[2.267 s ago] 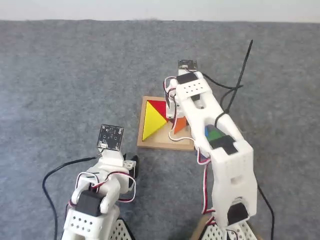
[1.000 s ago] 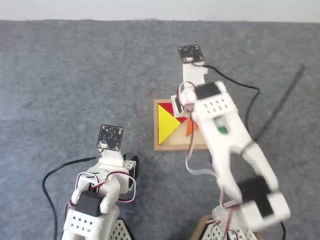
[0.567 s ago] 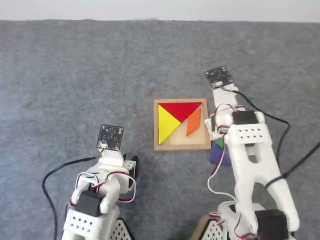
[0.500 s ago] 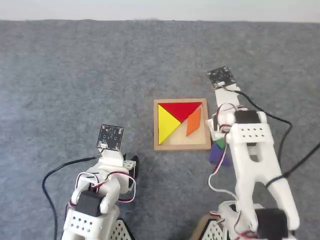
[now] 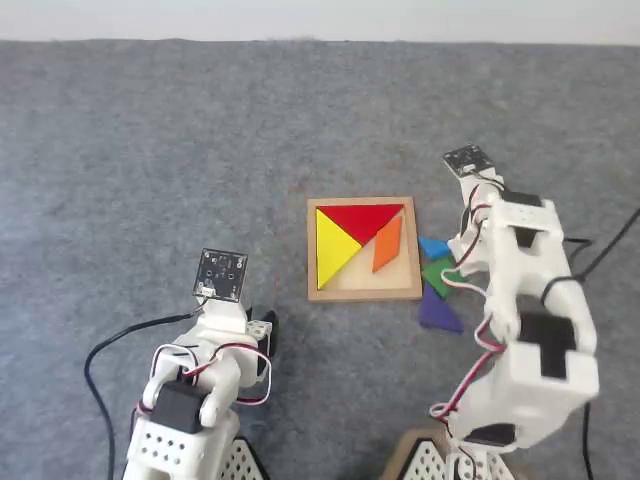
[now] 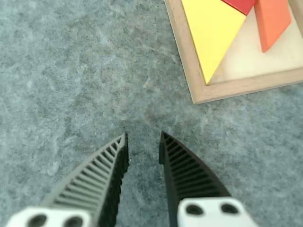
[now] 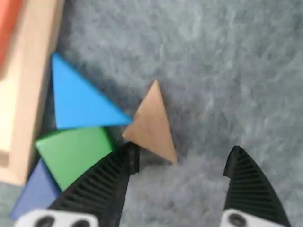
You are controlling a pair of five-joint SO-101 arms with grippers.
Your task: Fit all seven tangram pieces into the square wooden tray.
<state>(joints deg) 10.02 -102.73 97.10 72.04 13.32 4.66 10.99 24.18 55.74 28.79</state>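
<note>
The square wooden tray (image 5: 362,291) lies mid-table and holds a red triangle (image 5: 360,217), a yellow triangle (image 5: 332,250) and an orange parallelogram (image 5: 387,244). Just right of the tray lie a blue triangle (image 5: 434,247), a green square (image 5: 437,272) and a purple piece (image 5: 438,314). In the right wrist view a tan triangle (image 7: 151,125) touches the blue triangle (image 7: 78,101) and sits by the green square (image 7: 73,149). My right gripper (image 7: 184,152) hangs open over the tan triangle's edge. My left gripper (image 6: 143,138) stands slightly open and holds nothing, on the near side of the tray's corner (image 6: 201,94).
Grey carpet covers the whole table. The right arm (image 5: 520,260) stands over the area right of the loose pieces, its cables trailing beside it. The left arm (image 5: 200,380) sits at the front left, its gripper close to the tray's near left corner.
The right arm swung from over the tray to its right side. The tray shifted a little to the right early on, and the orange parallelogram now shows inside it. The left arm stayed still.
</note>
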